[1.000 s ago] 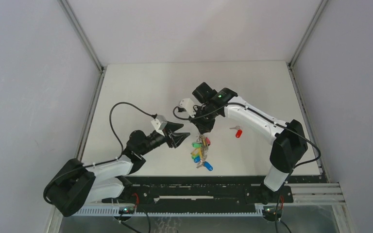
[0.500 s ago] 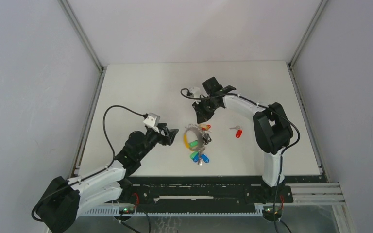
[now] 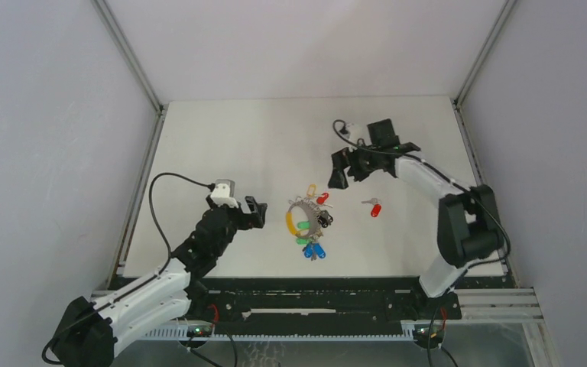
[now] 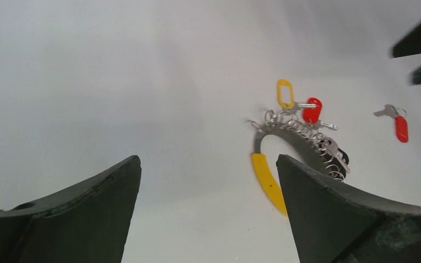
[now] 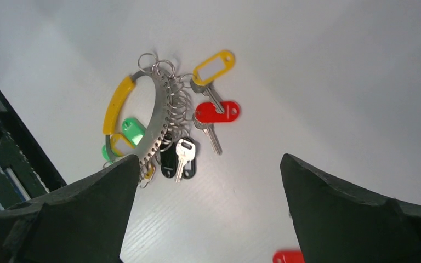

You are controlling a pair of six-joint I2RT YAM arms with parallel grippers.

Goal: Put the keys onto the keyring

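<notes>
The keyring (image 3: 300,219), a grey metal arc with a yellow section, lies flat on the white table, with green, blue and black-tagged keys bunched on it. A yellow-tagged key (image 5: 214,67) and a red-tagged key (image 5: 217,112) lie against its small loops. A separate red-headed key (image 3: 374,208) rests alone to the right, also seen in the left wrist view (image 4: 400,129). My left gripper (image 3: 257,213) is open, left of the keyring (image 4: 296,137) and apart from it. My right gripper (image 3: 342,171) is open and empty, above and beyond the keyring (image 5: 156,126).
A black rail (image 3: 313,294) runs along the table's near edge, and grey walls enclose the other sides. The right gripper's dark fingertips (image 4: 419,49) show at the top right of the left wrist view.
The right gripper opened and let go of the hanging keyring, which now lies flat on the table. It pulled away to the far right. The left gripper opened wider and drew back left.
</notes>
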